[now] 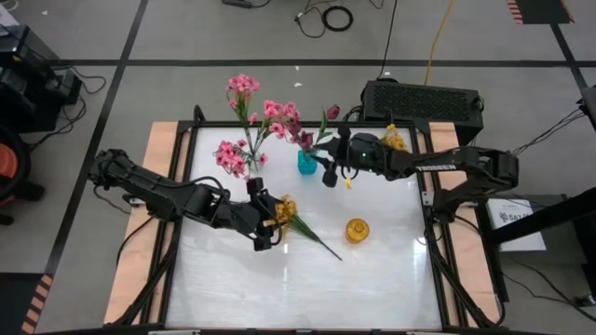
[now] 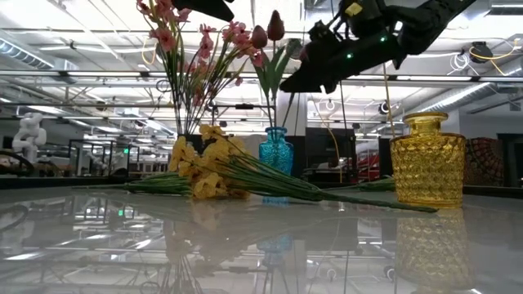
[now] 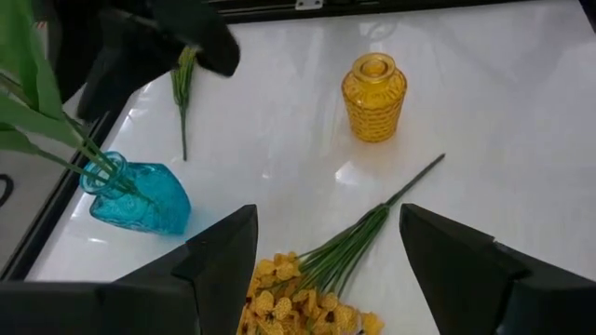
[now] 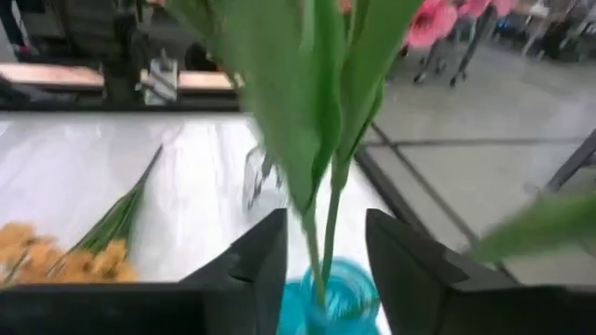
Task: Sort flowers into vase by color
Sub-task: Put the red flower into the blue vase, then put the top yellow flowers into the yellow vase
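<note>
Right gripper [image 1: 328, 174] sits just beside the blue vase [image 1: 306, 164], fingers parted round a dark tulip stem [image 4: 328, 233] already in the vase's neck (letting go, I'd guess). Left gripper [image 1: 264, 223], spread wide, straddles the yellow spray [image 1: 285, 210] nearer the front, w/ yellow vase [image 1: 357, 229] off to its side, empty

The scene is brightly and evenly lit from overhead. The glossy white table [image 1: 307, 270] throws broad glare, strongest in front of the yellow vase [image 1: 357, 229], and shadows there are faint. At table height the ceiling light strips behind the blue vase [image 2: 276, 152] burn out to white, and the surface mirrors both vases and the yellow flowers [image 2: 204, 167]. In the right wrist view the green stems [image 4: 321, 112] in the blue vase are heavily blurred, and the room behind them is soft.
</note>
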